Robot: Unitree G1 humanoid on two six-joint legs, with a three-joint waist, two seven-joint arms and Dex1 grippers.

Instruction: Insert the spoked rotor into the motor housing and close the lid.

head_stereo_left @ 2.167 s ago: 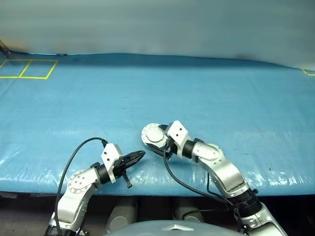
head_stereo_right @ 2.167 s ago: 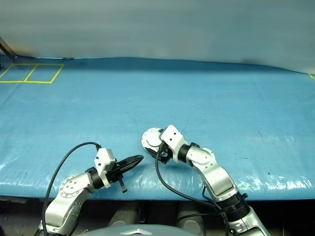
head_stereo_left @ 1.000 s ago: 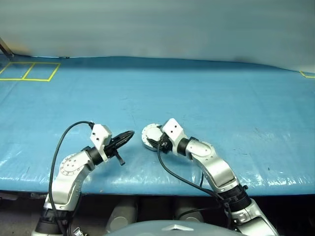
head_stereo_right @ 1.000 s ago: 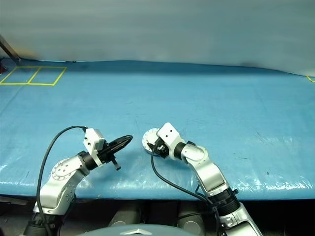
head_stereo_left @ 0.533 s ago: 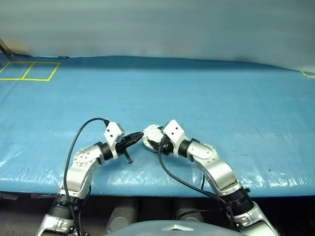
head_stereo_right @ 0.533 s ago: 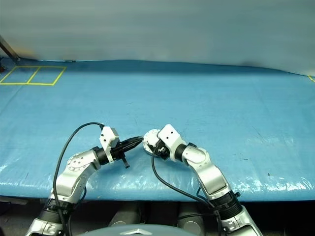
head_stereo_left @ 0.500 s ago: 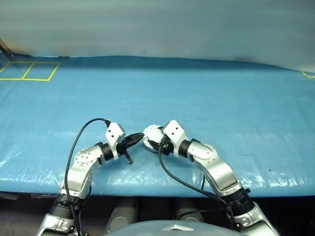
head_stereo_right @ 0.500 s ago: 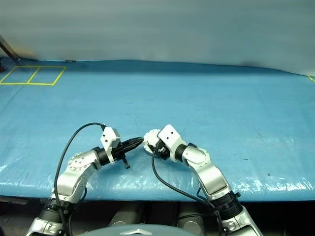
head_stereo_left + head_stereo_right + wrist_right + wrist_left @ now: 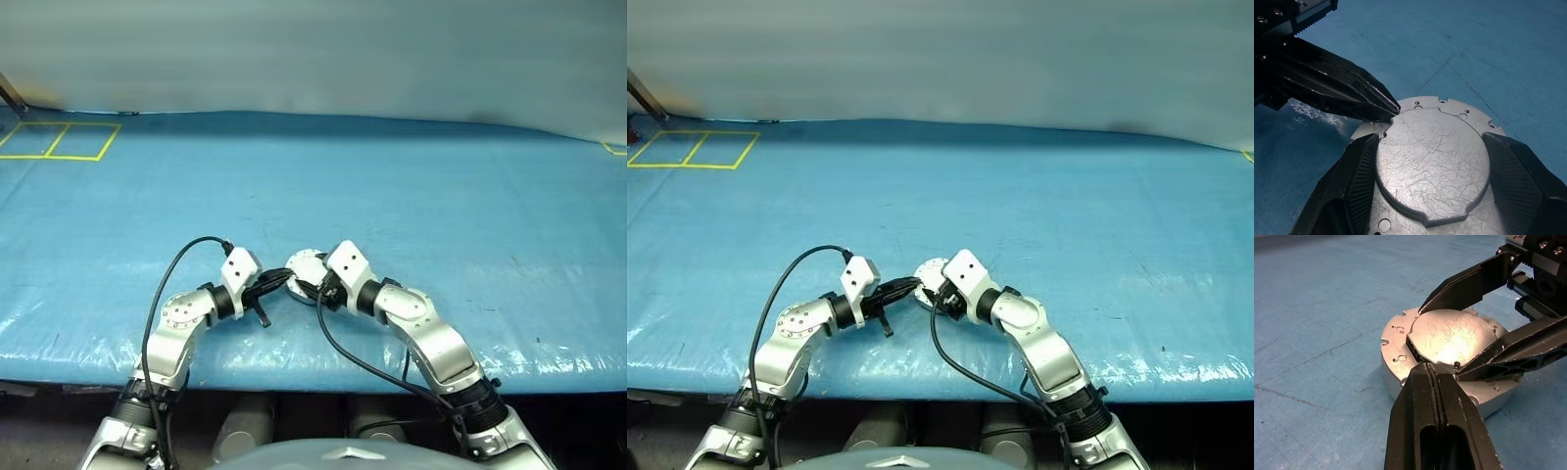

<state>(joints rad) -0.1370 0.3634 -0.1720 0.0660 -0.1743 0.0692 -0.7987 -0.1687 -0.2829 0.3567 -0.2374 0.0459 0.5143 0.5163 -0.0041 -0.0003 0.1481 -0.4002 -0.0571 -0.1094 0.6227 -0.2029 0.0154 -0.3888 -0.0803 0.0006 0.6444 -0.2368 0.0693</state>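
Centre frame: right gripper [image 9: 1432, 161], partly open, straddles the lid; left gripper [image 9: 1434, 377], fully closed and empty, touches the lid [image 9: 1432, 164]. Off-centre pressure could skew it.

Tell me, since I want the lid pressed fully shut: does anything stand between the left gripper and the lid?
Nothing visible does. The shut left gripper has its tip at the lid edge, and the right gripper straddles the lid's sides.
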